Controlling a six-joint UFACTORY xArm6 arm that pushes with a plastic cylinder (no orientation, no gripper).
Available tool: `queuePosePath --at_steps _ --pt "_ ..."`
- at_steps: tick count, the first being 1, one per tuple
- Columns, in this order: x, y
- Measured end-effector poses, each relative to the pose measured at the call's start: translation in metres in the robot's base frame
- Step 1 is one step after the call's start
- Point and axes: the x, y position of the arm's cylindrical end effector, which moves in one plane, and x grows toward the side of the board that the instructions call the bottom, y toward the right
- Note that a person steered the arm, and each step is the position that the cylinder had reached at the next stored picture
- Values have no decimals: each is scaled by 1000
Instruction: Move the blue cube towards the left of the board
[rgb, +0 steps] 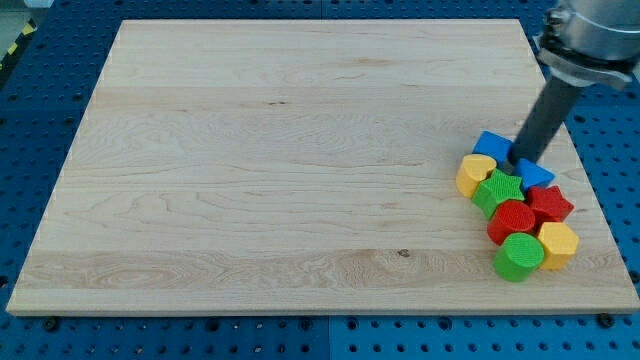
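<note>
The blue cube (491, 145) sits at the view's right on the wooden board (280, 160), at the top of a tight cluster of blocks. My tip (519, 160) is right beside the cube, on its right, between it and a blue triangular block (535, 175). The dark rod slants up to the view's top right. Just below the cube are a yellow heart-shaped block (475, 175) and a green star-shaped block (499, 190).
The cluster continues downward with a red block (513, 218), a red star-shaped block (551, 203), a yellow hexagonal block (558, 244) and a green cylinder (518, 257). The board's right edge lies close to the cluster. A blue pegboard surface surrounds the board.
</note>
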Motion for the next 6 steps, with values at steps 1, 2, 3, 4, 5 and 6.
queuePosePath --at_steps 1,2,3,4,5,6 --pt "-6 -42" --pt "-12 -82" --pt "-17 -117" --pt "-28 -142" --pt "-46 -138" --pt "-79 -149"
